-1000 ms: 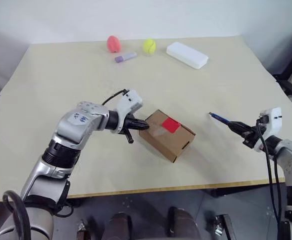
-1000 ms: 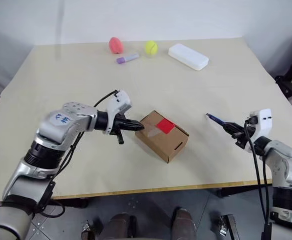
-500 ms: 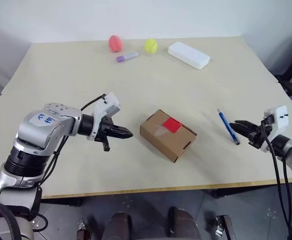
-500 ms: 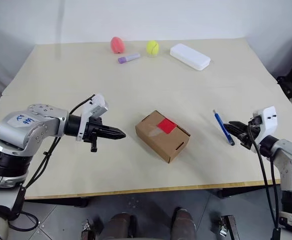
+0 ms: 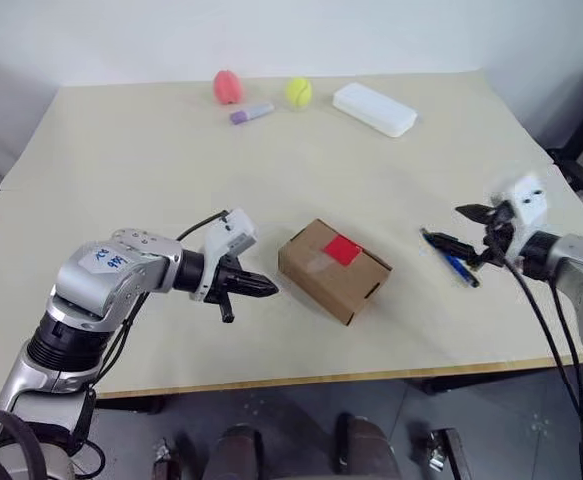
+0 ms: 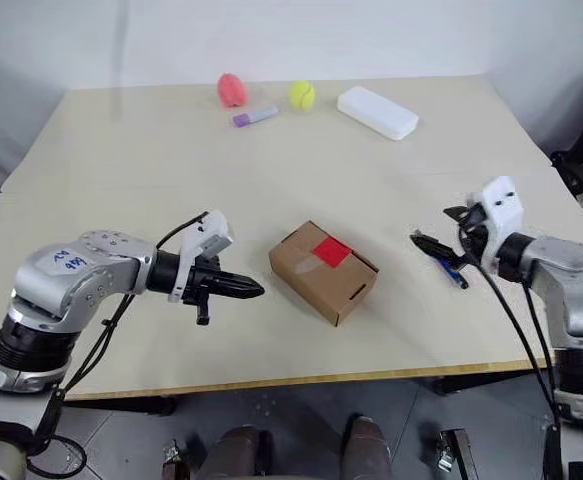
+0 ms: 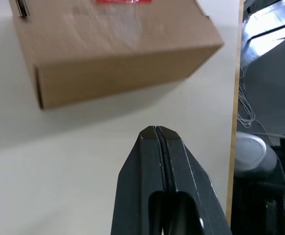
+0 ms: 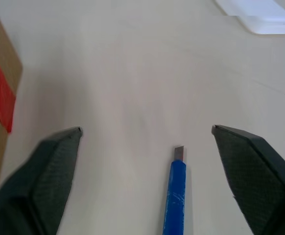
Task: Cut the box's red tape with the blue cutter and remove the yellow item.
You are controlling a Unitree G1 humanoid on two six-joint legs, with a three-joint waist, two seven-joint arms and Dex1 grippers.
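Observation:
The brown cardboard box (image 5: 333,272) lies mid-table with its flaps closed and the red tape (image 5: 343,249) across its top seam. To its right the blue cutter (image 5: 455,263) lies loose on the table, blade end toward the box. My right gripper (image 5: 459,227) hovers just over the cutter, open wide; in the right wrist view the cutter (image 8: 175,198) lies between the spread fingers, touching neither. My left gripper (image 5: 267,290) is shut and empty, its tip a short gap from the box's left end (image 7: 118,54). The only yellow item in sight on the table is the tennis ball.
At the table's far edge stand a pink egg-shaped object (image 5: 227,87), a short purple tube (image 5: 250,114), a yellow-green tennis ball (image 5: 297,92) and a white rectangular case (image 5: 373,108). The table's front edge (image 5: 301,380) runs close below the box.
My right gripper let go of the blue cutter, which now lies on the table, then opened wide and rose over it. My left gripper drew back from the box's left end.

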